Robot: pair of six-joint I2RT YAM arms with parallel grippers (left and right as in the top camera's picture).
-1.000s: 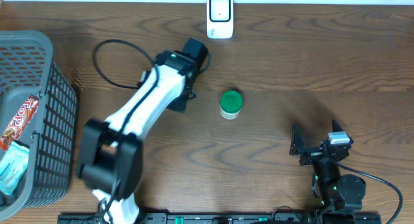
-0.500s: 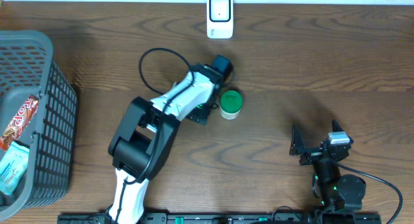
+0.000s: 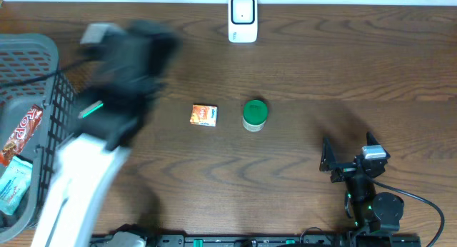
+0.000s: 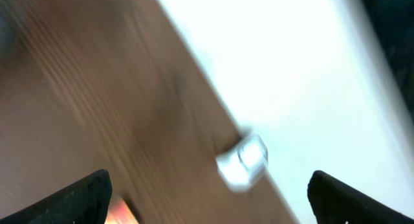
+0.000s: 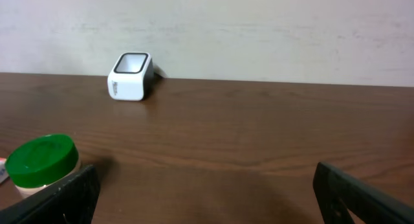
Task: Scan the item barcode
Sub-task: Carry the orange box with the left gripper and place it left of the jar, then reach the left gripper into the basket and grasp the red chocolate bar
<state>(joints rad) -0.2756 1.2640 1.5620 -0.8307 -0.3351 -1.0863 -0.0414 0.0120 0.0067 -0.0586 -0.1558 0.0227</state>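
Two grippers are shown wide open and empty: the grey mesh basket is flanked by the blurred left gripper, the orange packet is laid on the table just beside the green-lidded jar, well apart from the white scanner, and the right gripper is held low at far right.

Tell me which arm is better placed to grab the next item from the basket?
Left, probably. The left arm is right beside the basket, its fingers wide apart and empty. The right arm sits at the opposite side, far from it.
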